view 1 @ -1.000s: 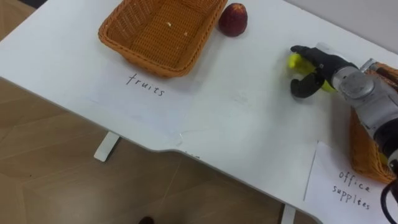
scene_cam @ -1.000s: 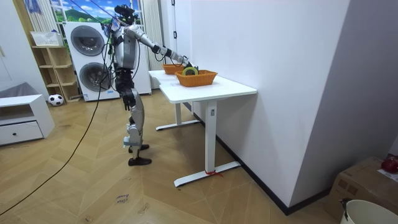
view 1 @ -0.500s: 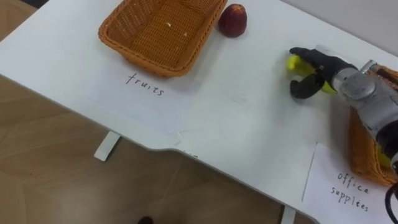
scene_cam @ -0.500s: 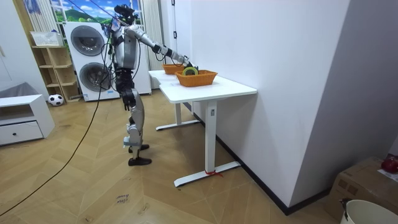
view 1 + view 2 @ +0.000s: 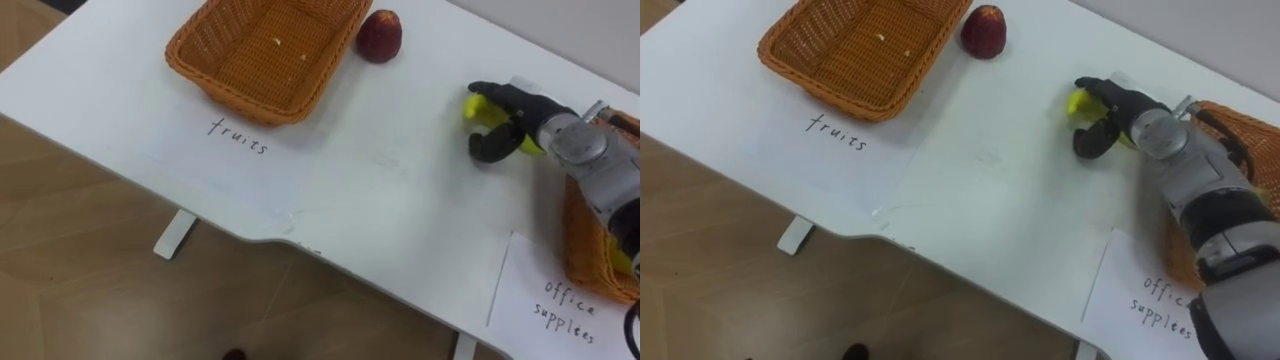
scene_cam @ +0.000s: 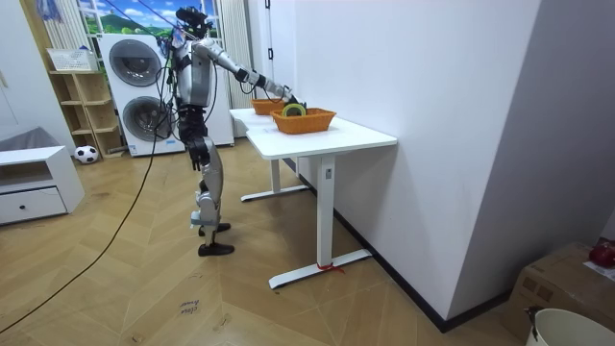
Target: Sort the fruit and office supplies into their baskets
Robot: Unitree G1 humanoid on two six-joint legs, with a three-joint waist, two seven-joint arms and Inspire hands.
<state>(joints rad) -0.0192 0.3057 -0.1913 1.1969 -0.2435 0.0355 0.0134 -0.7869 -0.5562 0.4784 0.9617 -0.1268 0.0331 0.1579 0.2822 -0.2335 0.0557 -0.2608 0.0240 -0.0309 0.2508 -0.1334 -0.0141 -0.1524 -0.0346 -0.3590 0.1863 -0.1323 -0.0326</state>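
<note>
Yellow and small, the item (image 5: 477, 106) was between the open fingers and thumb of the right hand (image 5: 520, 118), not yet gripped, so that only part of it showed. Its kind could not be told, nor whether it rested on the white table (image 5: 380, 190) or was just clear of it. The hand reached in from 4 o'clock, low over the tabletop and near the far edge.

From the hand, a red apple (image 5: 380, 35) lay on the table at 10 o'clock, well apart from it. It stood just beside the right-hand end of the fruit basket (image 5: 240, 100), a shallow wicker tray that held nothing but a pale speck or two. A handwritten label (image 5: 236, 138) was marked on the table at 6 o'clock from that basket.

At 4 o'clock from the hand, close beside the forearm, stood the second wicker basket (image 5: 1230, 115). A sheet of paper (image 5: 560, 300) with handwriting lay on the table at 6 o'clock from it. Something green and yellow showed inside this basket in the room view, too small to name.

In the room view the robot stood upright on the wood floor (image 6: 288, 308) at the table's near long side, its right arm stretched out over the top. Two washing machines (image 6: 135, 62) stood behind it. The left hand (image 6: 199, 159) hung at the robot's side, too small there for its state to be told.
</note>
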